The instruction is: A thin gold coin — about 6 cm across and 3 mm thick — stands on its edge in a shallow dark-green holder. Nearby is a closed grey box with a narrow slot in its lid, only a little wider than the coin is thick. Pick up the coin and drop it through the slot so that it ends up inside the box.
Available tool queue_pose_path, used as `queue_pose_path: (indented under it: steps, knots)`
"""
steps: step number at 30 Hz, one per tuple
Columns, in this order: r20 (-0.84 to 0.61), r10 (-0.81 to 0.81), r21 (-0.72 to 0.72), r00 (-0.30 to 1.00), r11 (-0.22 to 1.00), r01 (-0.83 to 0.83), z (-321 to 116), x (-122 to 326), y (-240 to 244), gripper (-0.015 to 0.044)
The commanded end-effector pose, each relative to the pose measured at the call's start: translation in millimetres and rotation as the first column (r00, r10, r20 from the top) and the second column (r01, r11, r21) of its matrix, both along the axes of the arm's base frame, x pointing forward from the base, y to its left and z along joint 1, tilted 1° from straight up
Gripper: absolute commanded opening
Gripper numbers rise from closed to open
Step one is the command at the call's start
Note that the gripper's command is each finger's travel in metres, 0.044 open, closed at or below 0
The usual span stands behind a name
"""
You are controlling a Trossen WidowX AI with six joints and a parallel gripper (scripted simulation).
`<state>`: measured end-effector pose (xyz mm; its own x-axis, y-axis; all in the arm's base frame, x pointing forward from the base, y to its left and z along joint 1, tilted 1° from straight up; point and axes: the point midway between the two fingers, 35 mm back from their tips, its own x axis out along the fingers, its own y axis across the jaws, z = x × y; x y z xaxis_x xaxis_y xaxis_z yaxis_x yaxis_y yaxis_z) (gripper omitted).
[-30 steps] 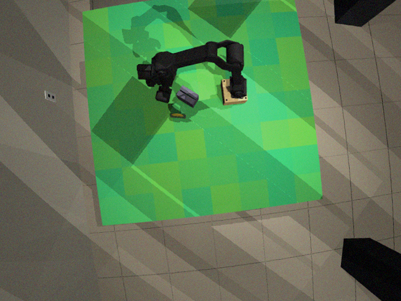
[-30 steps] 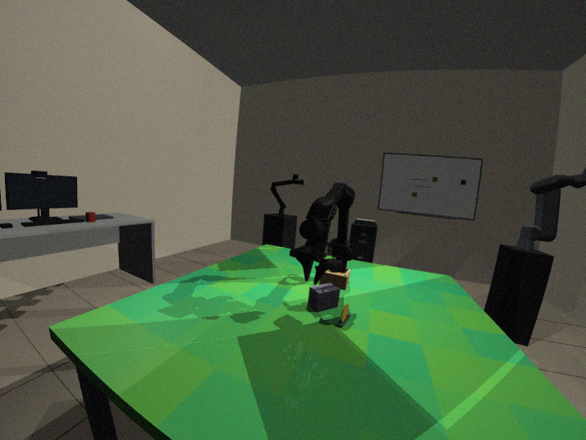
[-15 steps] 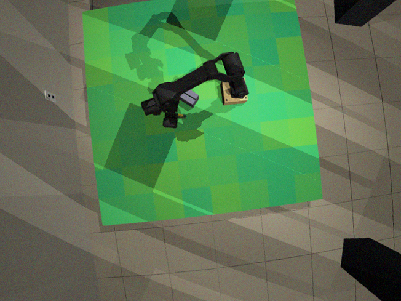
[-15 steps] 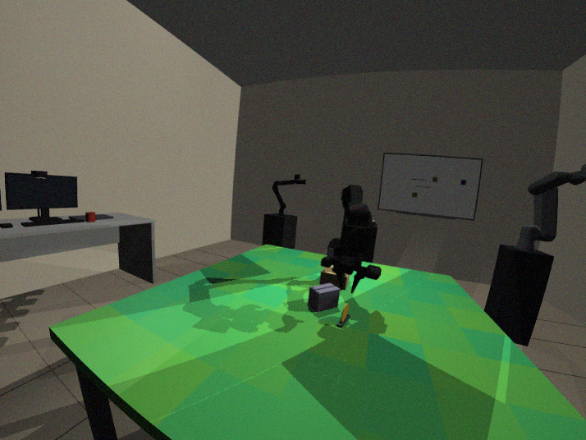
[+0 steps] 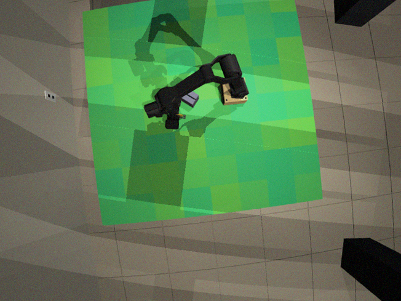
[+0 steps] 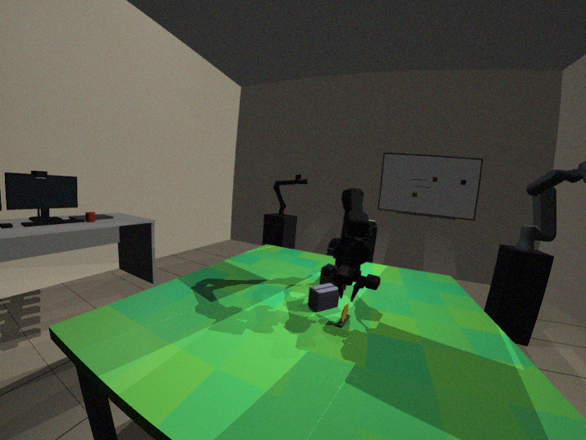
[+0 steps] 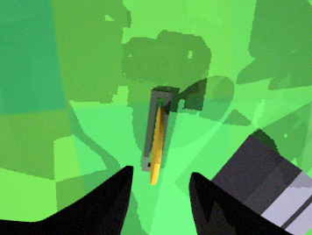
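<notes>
Coin (image 5: 180, 115) (image 6: 345, 312) (image 7: 158, 146): gold, thin, stood on edge in the shallow holder (image 5: 183, 118) (image 6: 338, 323) (image 7: 149, 131). Holder laid flat on the green patchwork table (image 5: 224, 183) (image 6: 189, 378) (image 7: 26, 145); coin not lifted out. In the wrist view the coin's near end is seen to overhang the holder's near end in outline.

Gripper (image 5: 175, 119) (image 6: 346, 298) (image 7: 162, 176): held above the table, fingers pointed downward, parted part-way, a plain gap left between the tips. Nothing is gripped. In the wrist view the coin's near end is framed in the gap between the fingertips, a little nearer the left-hand tip of the picture; no contact is made out. In the exterior view the tips are seen above and near the coin.

Box (image 5: 190, 99) (image 6: 323, 298) (image 7: 263, 184): grey, closed, set upright on the table near the holder and well apart from it by no great gap; not touched by it. Its lid is crossed by a narrow dark slot, seen from above and in the wrist view. Slot unobstructed where visible.

Arm (image 5: 189, 85) (image 6: 352, 231): black, mounted on a pale wooden base (image 5: 235, 102), extended over the box's edge in the top view, where part of the box is hidden.
</notes>
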<state>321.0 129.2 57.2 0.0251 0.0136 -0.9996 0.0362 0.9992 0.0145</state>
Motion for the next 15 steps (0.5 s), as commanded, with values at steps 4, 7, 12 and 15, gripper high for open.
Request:
queue_pose_path:
  steps: [4, 7, 12, 15]
  knots:
    - [-0.008, -0.005, 0.003, 1.000, 1.000, 0.005, -12.4, -0.5, 1.3, 0.0161]
    - [-0.008, -0.005, 0.003, 1.000, 1.000, 0.005, -17.3, -0.1, 1.6, 0.0161]
    - [-0.008, -0.005, 0.003, 1.000, 1.000, 0.005, -25.6, 0.3, 2.1, 0.0161]
    - [-0.008, -0.005, 0.003, 1.000, 1.000, 0.005, -30.5, 0.5, 2.3, 0.0161]
